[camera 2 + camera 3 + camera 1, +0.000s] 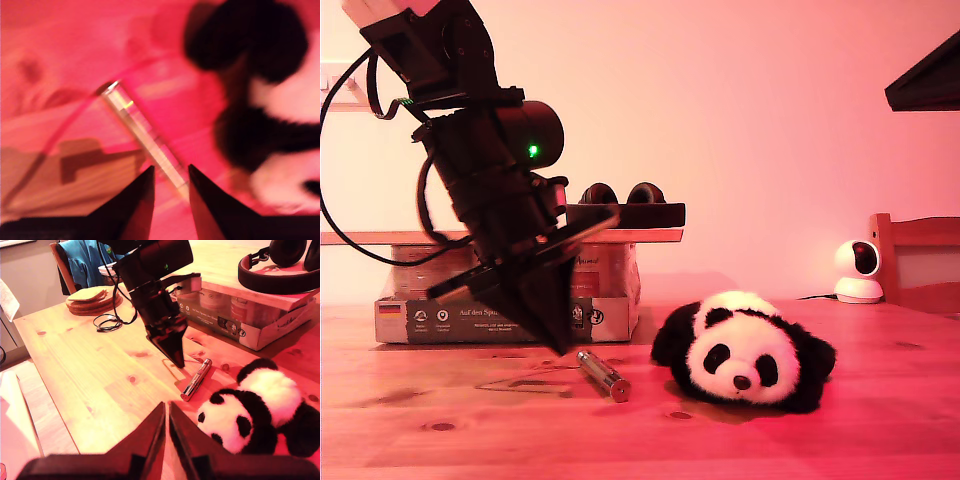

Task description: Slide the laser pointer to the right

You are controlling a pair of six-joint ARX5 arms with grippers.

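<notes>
**Laser pointer lies just off my first gripper's tips, not yet pushed**

Exterior view: the laser pointer (604, 375) lies flat on the wooden table (820, 440), between my first gripper (556, 335) and the plush panda (745, 352), clear of both. The tips hang just above its far end.

First wrist view: the pointer (145, 135) runs from between my narrowly parted jaws outward; nothing is held. The panda (265, 100) blurs alongside.

Second wrist view: my second gripper (167, 427) hovers high, jaws almost closed and empty, the pointer (197, 379) well below.

It looks light, rigid and slick, likely to roll or pivot. I would press against its side near mid-length, so it slides without spinning.
</notes>
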